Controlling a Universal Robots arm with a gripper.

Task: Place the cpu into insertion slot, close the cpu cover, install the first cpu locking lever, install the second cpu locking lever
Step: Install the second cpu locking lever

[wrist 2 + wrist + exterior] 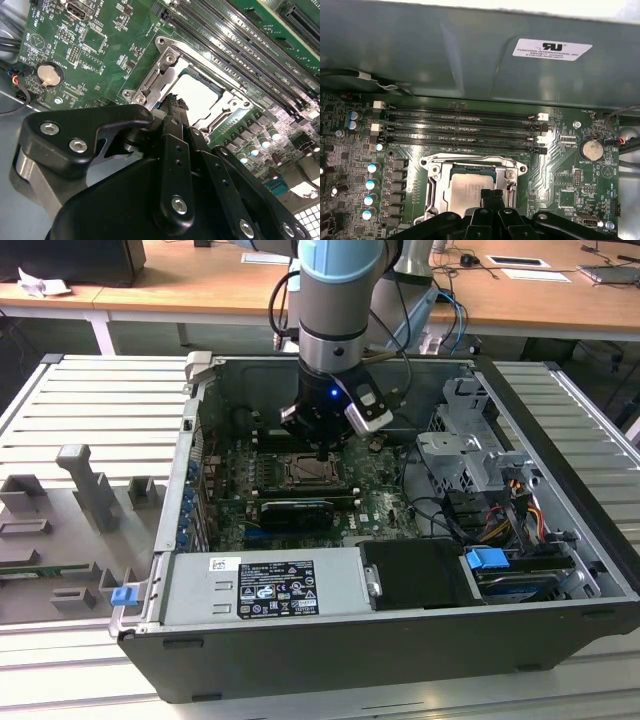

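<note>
Power supply (262, 586): grey box with a label, at the near edge of the open computer case (560, 455), nearest the exterior camera.
Drive bay: black cover (415, 573) just right of the power supply in the exterior view, a blue tab (487, 562) beside it.
Motherboard (375, 485): green board lying flat on the case floor, beyond the power supply.
Long black card (297, 512): lies across the board, on the near side of the socket.
Cpu (466, 189): dull silvery square seated in the socket at mid-board; seen in both wrist views (197, 95).
Cpu cover (435, 175): silvery frame lying down flat around the chip, its open centre showing the chip's top.
Memory slots (462, 131): four long black rows on the far side of the socket.
Coin battery (593, 148): round silver cell near the slots' end.
Gripper (490, 195): black fingers drawn together with no gap, tips directly over the chip's right edge; contact cannot be judged.
Arm (340, 300): reaches down from the far side into the case, a blue light at its wrist.
Grey fixtures (85, 485): on the ribbed table, at the exterior view's left.
</note>
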